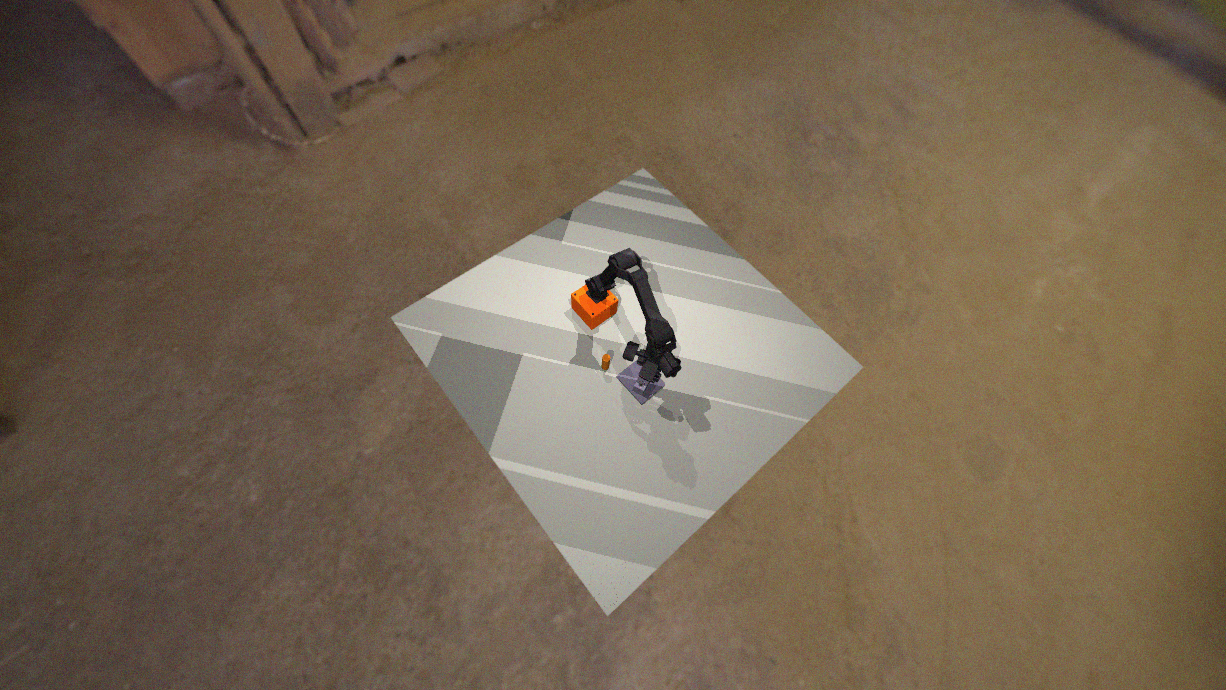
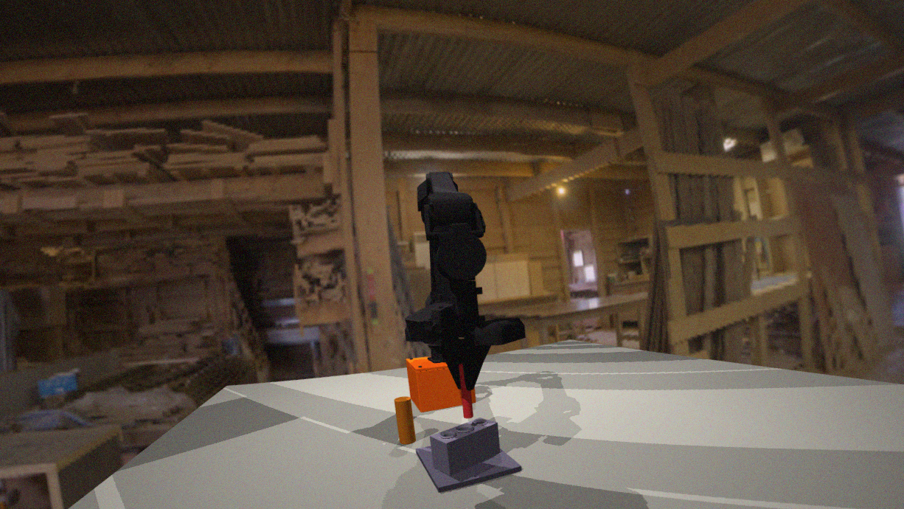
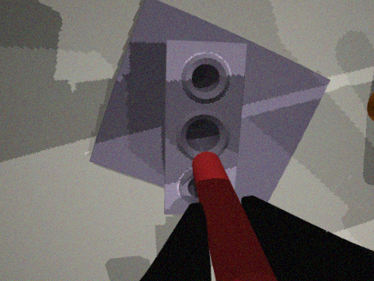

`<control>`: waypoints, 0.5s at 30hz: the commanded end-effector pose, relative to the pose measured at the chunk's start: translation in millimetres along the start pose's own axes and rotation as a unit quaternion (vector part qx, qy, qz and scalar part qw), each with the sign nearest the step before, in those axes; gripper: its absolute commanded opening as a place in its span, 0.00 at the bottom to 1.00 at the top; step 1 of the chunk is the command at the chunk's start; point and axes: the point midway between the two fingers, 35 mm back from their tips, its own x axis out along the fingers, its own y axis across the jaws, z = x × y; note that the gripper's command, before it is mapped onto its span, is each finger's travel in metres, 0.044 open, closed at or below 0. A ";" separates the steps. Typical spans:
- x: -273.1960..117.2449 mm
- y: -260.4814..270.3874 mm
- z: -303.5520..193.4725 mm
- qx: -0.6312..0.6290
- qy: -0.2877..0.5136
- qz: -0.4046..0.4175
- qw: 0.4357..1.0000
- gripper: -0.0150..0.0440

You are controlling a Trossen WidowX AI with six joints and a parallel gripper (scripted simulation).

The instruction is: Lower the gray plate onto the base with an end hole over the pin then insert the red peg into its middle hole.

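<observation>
Red peg (image 2: 467,403) (image 3: 220,204) is what we have pinched between the fingers of our gripper (image 2: 467,383) (image 3: 222,211), its lower end hanging just above the purplish-gray holed block (image 2: 467,445) (image 3: 204,107), apart from it in the exterior view. We see that block upright on a square plate (image 1: 628,378) (image 2: 436,479) (image 3: 282,135) resting on the tabletop (image 1: 600,480) (image 2: 695,417) (image 3: 53,204), while our orange cylinder (image 1: 605,362) (image 2: 405,420) stands near the plate, and the orange box (image 1: 592,310) (image 2: 430,386) under our arm (image 1: 645,291) (image 2: 452,252) sits farther off.
</observation>
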 end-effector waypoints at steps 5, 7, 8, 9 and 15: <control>1.5 0.1 10.7 -0.003 0.003 0.000 1.000 0.25; 1.5 0.1 10.7 -0.003 0.003 0.000 1.000 0.25; 1.5 0.1 10.7 -0.003 0.003 0.000 1.000 0.25; 1.5 0.1 10.7 -0.003 0.003 0.000 1.000 0.25; 1.0 -0.3 9.0 -0.003 0.003 0.000 1.000 0.25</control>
